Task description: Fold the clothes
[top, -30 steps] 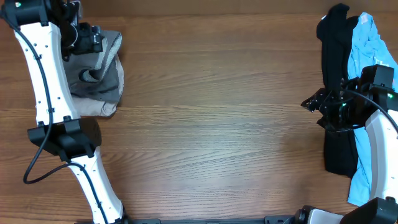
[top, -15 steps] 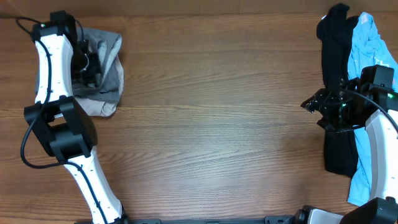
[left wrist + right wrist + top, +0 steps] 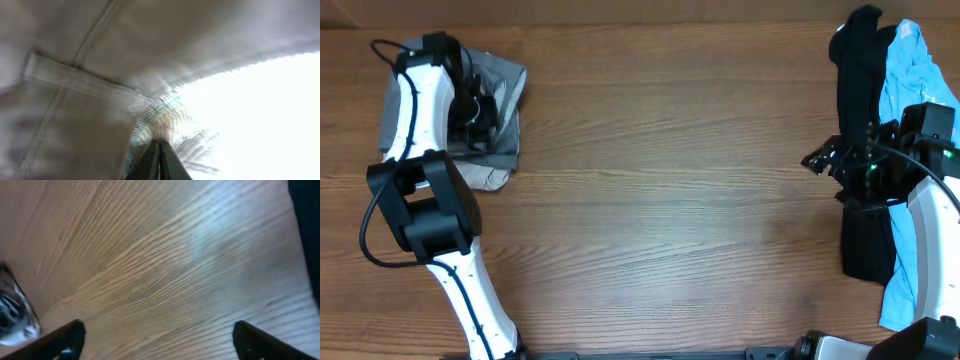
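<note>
the clothes [image 3: 505, 110] lay bunched at the counter's [image 3: 670, 200] far left corner; soft, light and limp, they would likely sag and slide, so a seam or waistband edge looked the best hold; the left fingers [image 3: 160, 156] were pinched shut on a fold of them; the right fingers [image 3: 815, 160] stood wide apart, holding nothing

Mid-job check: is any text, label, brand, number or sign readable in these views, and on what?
None can be read.
The grey garment shows only seams and no tag, and it is blurred in the left wrist view.
The black cloth and blue shirt show no legible lettering from overhead.
The table is bare wood grain.
</note>
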You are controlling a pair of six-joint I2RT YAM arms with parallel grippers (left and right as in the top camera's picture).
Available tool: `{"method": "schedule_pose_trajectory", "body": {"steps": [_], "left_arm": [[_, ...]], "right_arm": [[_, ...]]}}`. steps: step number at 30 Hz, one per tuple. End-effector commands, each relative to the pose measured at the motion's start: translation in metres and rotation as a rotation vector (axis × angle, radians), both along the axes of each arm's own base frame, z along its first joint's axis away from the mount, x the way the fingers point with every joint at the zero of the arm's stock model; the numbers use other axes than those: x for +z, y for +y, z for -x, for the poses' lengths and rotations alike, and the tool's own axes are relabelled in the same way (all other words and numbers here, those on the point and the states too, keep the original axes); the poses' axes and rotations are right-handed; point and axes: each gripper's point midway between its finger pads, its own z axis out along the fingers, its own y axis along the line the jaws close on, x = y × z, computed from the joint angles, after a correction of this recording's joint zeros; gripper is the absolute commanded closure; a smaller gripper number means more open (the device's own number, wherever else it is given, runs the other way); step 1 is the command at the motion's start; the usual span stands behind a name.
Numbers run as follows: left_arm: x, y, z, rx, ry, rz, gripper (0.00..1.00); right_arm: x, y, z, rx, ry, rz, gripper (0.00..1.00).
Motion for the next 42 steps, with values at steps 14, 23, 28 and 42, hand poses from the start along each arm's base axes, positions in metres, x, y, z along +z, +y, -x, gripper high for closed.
{"method": "schedule_pose_trajectory", "body": {"steps": [14,23,28,42], "left_arm": [[0.261,-0.072,0.011,-0.132,-0.584,0.146,0.0],[0.258,-0.073,0.013,-0.132,-0.57,0.15,0.0],[0.258,-0.073,0.013,-0.131,-0.569,0.15,0.0],[0.258,-0.073,0.013,-0.131,-0.569,0.15,0.0]], "right_arm": [[0.197,0.019,-0.008,0.232,-0.412,0.232,0.0],[0.246,0.055,0.05,0.299,-0.531,0.23,0.0],[0.247,0.072,0.067,0.345,-0.526,0.136,0.0],[0.245,0.061,0.047,0.393,-0.561,0.269,0.0]]}}
